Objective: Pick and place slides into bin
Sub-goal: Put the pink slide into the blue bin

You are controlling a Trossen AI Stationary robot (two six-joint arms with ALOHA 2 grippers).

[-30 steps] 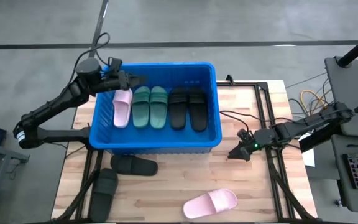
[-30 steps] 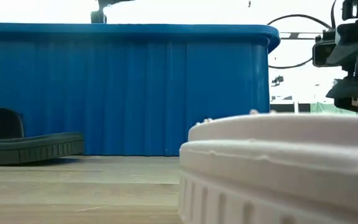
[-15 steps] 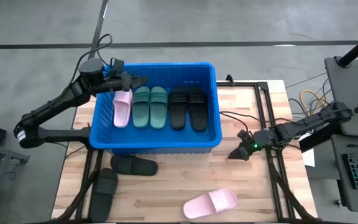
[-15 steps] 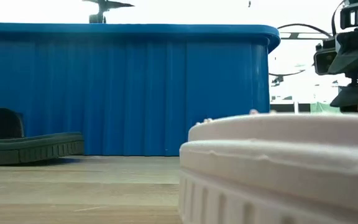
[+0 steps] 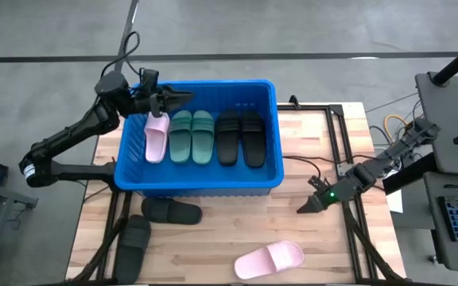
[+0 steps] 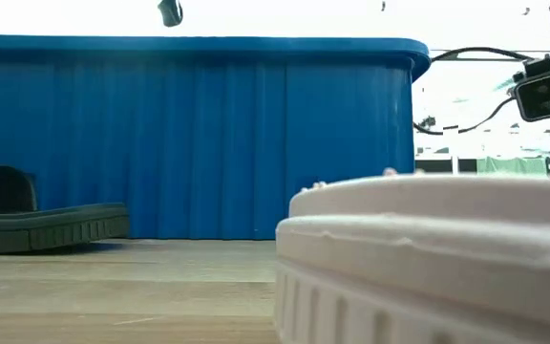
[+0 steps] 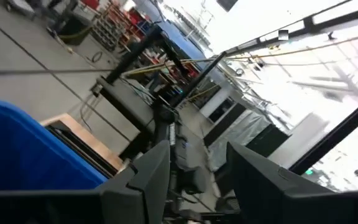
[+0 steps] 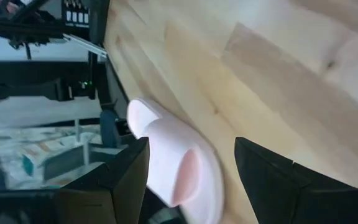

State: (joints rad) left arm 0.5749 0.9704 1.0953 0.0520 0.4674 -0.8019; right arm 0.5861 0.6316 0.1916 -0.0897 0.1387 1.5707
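The blue bin (image 5: 199, 184) stands on the wooden table. In it lie one pale pink slide (image 5: 157, 137), two green slides (image 5: 192, 135) and two black slides (image 5: 241, 137), side by side on their soles. Two black slides (image 5: 171, 211) (image 5: 133, 245) and a second pale pink slide (image 5: 269, 258) lie on the table in front of the bin. My left gripper (image 5: 183, 96) is open and empty above the bin's far left corner. My right gripper (image 5: 300, 210) is open and empty over the table right of the bin; its wrist view shows the pink slide (image 8: 179, 168) ahead of the fingers.
In the low view the pink slide (image 6: 428, 258) fills the near foreground, and a black slide (image 6: 46, 225) lies before the bin wall (image 6: 189, 134). Cables and the table frame run along the right edge (image 5: 344, 159). Bare wood lies between the bin and the pink slide.
My right gripper has gone toward the table's near edge, closer to the pink slide on the table, staying open. My left gripper has risen a little above the bin's far left corner and stays open. The slides have not moved.
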